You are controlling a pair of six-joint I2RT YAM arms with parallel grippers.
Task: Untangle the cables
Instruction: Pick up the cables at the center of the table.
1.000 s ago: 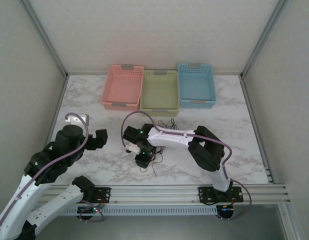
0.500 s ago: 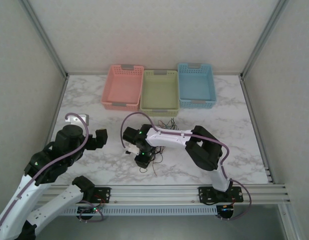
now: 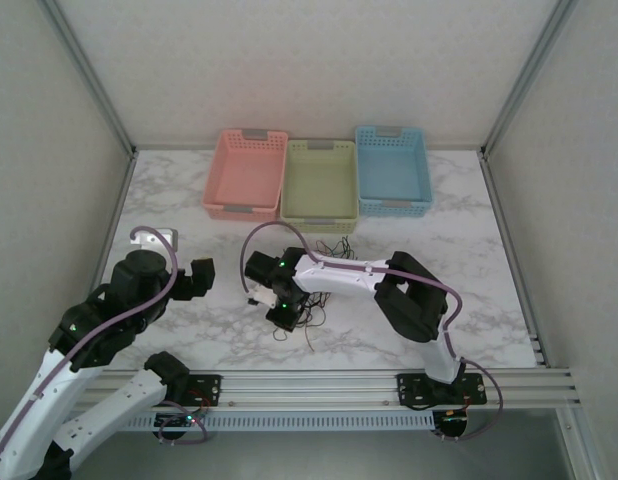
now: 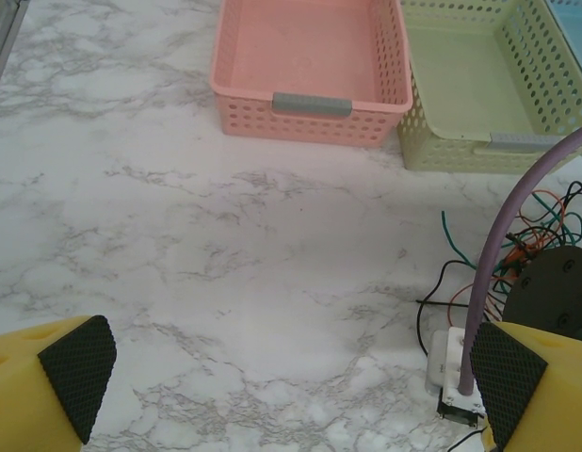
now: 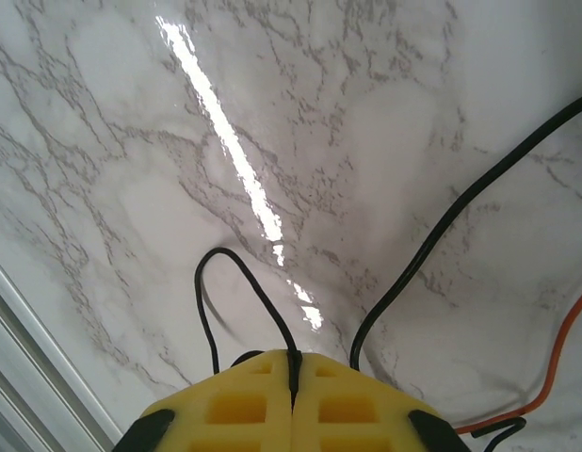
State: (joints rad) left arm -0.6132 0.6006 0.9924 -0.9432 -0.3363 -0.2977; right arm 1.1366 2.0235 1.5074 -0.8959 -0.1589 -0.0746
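Observation:
A tangle of thin black, red-orange and teal cables [image 3: 325, 300] lies on the marble table in front of the green basket. My right gripper [image 3: 281, 317] points down at the tangle's left side. In the right wrist view it [image 5: 293, 360] is shut on a black cable [image 5: 236, 267] that loops out from between the yellow fingers. A second black cable [image 5: 460, 209] and a red-orange one [image 5: 557, 362] run beside it. My left gripper [image 3: 201, 275] hovers open to the left with nothing between its pads [image 4: 79, 372]. Part of the tangle [image 4: 541, 231] sits to its right.
Three baskets stand in a row at the back: pink [image 3: 245, 172], green [image 3: 319, 182] and blue [image 3: 392, 168]. The right arm's lavender hose [image 4: 503, 245] crosses the left wrist view. An aluminium rail [image 3: 319, 382] runs along the near edge.
My right gripper has shifted slightly away from the near edge with the black cable pinched in it, and the loose strands below it have moved. The left arm has stayed still.

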